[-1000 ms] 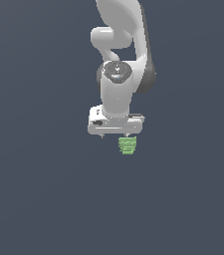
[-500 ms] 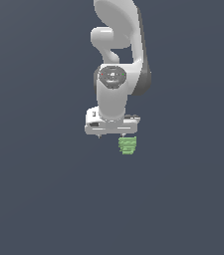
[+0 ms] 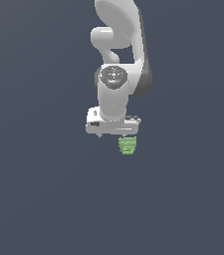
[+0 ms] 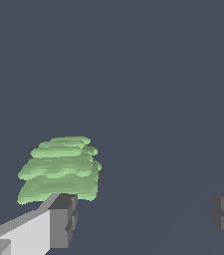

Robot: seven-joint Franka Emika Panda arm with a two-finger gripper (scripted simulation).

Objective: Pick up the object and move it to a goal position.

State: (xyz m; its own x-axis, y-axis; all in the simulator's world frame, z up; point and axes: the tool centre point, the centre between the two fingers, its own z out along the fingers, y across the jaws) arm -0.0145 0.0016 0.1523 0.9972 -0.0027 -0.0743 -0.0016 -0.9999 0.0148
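Seen from the exterior view's left: white gripper, then green ridged piece just under its right end. Fingers spread wide, one pad beside the piece, the other well apart. Not yet gripped, by the look; pinching, lifting, carrying to goal all left.

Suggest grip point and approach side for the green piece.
Probably the broad ridged upper tiers of the green piece, approached from above: it tapers downward, so lower tiers would slip. It sits beside one finger, not between; center the open tool first.
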